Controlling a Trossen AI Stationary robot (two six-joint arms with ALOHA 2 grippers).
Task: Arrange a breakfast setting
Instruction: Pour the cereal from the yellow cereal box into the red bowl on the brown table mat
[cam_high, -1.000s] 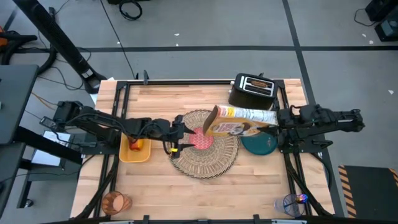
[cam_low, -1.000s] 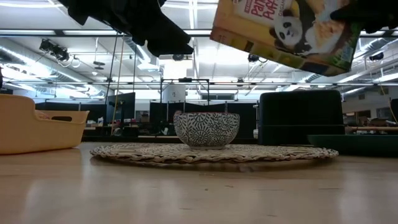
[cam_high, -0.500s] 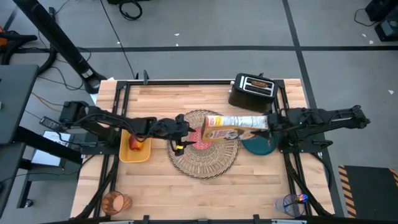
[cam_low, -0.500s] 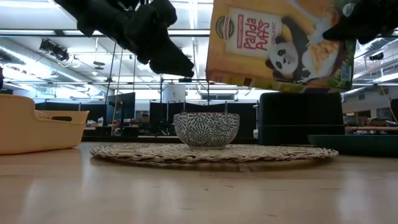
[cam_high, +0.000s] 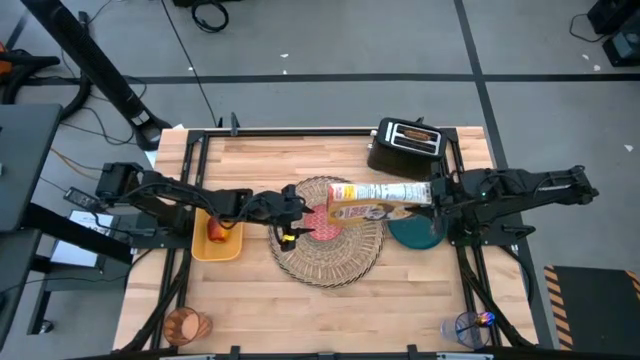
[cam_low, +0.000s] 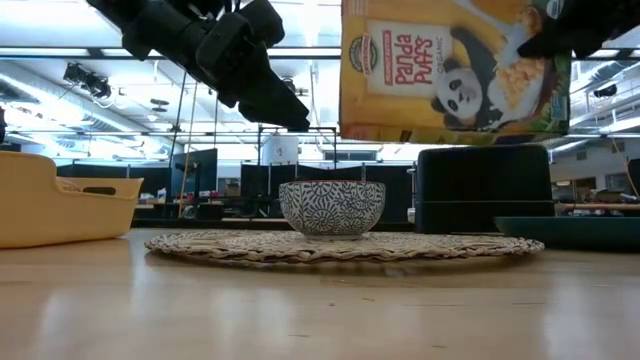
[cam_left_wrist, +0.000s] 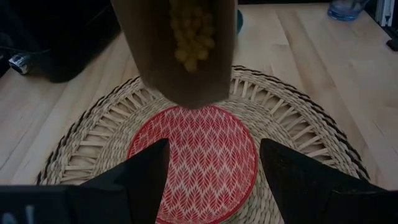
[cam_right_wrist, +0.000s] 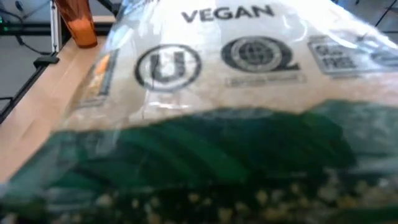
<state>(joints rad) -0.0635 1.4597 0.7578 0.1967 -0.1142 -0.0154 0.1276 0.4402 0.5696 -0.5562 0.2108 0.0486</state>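
A bowl (cam_high: 318, 226), red-patterned inside (cam_left_wrist: 199, 162), stands on the round woven placemat (cam_high: 335, 258) in the table's middle. My left gripper (cam_left_wrist: 213, 144) hangs open above the bowl's left side (cam_low: 290, 108); in the left wrist view its fingers show on either side of the bowl, well clear of it. My right gripper (cam_high: 433, 196) is shut on a yellow cereal box (cam_high: 378, 200), which lies lengthways in the air. The box's open end (cam_left_wrist: 183, 56) is over the bowl, and puffs show inside it. My right gripper holds the cereal box by its end toward the table's right (cam_high: 424, 195), coming at it about level from the right, along the box. The box (cam_low: 455, 70) fills the right wrist view and hides the fingers. It hangs clear above the bowl, lying on its side.
A teal plate (cam_high: 415, 235) lies right of the placemat under my right arm. A black toaster (cam_high: 405, 146) stands at the far right. A yellow bin (cam_high: 215, 245) at the left holds a red apple (cam_high: 217, 230). At the near corners are an orange cup (cam_high: 185, 325) and a clear cup with a blue spoon (cam_high: 472, 325).
My right gripper has carried the cereal box toward the table's left and turned it from a slant to nearly level, so its open end now hangs over the bowl. My left gripper has come down and toward the bowl, then kept still.
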